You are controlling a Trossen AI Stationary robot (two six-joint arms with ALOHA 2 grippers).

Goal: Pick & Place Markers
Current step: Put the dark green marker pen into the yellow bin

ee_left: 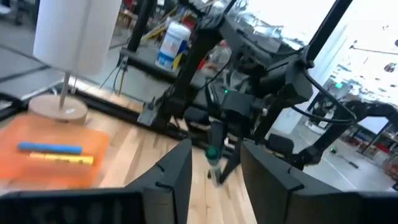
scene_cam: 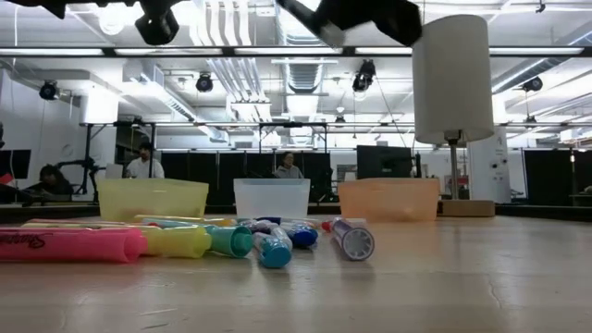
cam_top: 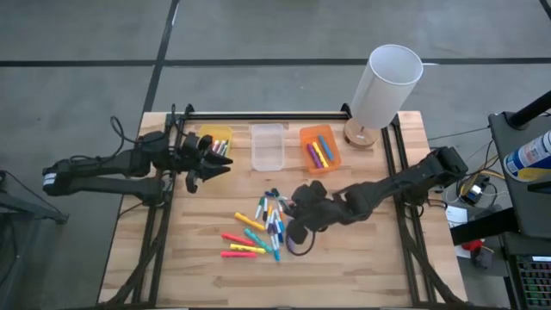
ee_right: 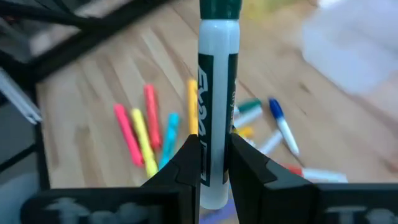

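your right gripper [ee_right: 212,163] is closed on a white marker with a green cap [ee_right: 217,93], lifted above the pile of markers [cam_top: 256,231] at the lower centre of the high view. your left gripper [cam_top: 205,161] sits at the upper left by the yellow bin [cam_top: 216,136], fingers [ee_left: 177,171] spread apart and holding nothing. more markers lie in the orange bin [cam_top: 319,148], right of the clear bin [cam_top: 267,146].

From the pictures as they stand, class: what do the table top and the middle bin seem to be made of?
Table top: looks like pale wood, matte, with visible plank seams and grain. Middle bin: probably clear plastic, slightly frosted; the wood shows through it from above, and the room shows faintly through it in the low view.
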